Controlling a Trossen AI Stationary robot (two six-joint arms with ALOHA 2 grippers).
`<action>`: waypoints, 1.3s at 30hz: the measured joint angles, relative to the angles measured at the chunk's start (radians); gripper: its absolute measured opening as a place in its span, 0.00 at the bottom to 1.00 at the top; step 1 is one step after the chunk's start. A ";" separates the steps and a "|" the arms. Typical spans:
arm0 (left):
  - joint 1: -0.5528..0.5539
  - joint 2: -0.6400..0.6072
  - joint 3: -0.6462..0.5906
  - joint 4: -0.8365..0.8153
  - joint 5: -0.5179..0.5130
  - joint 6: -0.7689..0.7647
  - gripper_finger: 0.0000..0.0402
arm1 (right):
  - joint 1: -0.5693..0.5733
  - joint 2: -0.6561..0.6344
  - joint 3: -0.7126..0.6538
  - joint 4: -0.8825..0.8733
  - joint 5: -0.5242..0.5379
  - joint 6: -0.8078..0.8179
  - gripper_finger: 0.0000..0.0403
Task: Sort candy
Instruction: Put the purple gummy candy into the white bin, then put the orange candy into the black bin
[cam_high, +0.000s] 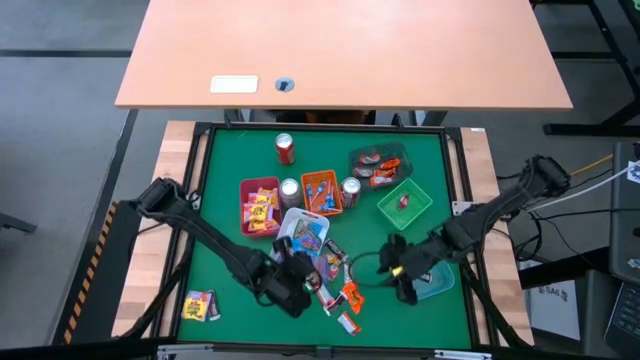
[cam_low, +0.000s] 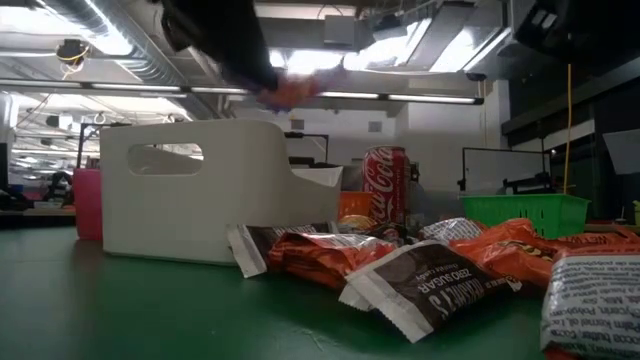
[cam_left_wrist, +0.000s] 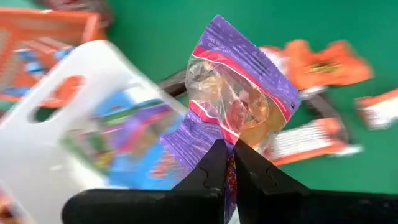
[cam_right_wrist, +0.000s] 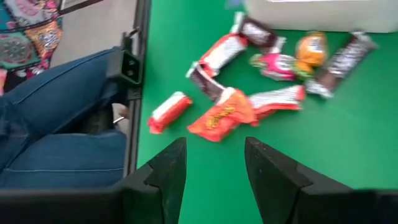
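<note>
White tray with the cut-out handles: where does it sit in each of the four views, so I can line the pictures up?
High view: white tray at centre, just above the left gripper.
Low view: left of centre, the large white box, with the red cola can to its right.
Left wrist view: left side, behind the purple candy in the shut fingers.
Right wrist view: white edge at the top right.
Shared landmark: green mat.

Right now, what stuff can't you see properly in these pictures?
- High view: the left gripper and the purple candy it pinches are too small to tell apart.
- Left wrist view: the candy inside the white tray is blurred.
- Low view: the white tray hides what lies behind it, and an arm overhead is a dark blur.
- Right wrist view: the white tray is cut off by the edge beyond the open right gripper.
</note>
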 joint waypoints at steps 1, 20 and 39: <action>0.010 0.000 0.000 -0.028 -0.001 0.000 0.01 | 0.011 0.016 0.000 0.022 0.000 0.000 0.40; 0.107 0.000 0.000 -0.099 -0.008 0.026 0.40 | 0.085 0.308 0.000 0.141 0.038 0.325 0.40; 0.106 0.000 0.000 -0.096 -0.009 0.026 0.42 | 0.083 0.428 0.000 0.314 0.175 0.344 0.40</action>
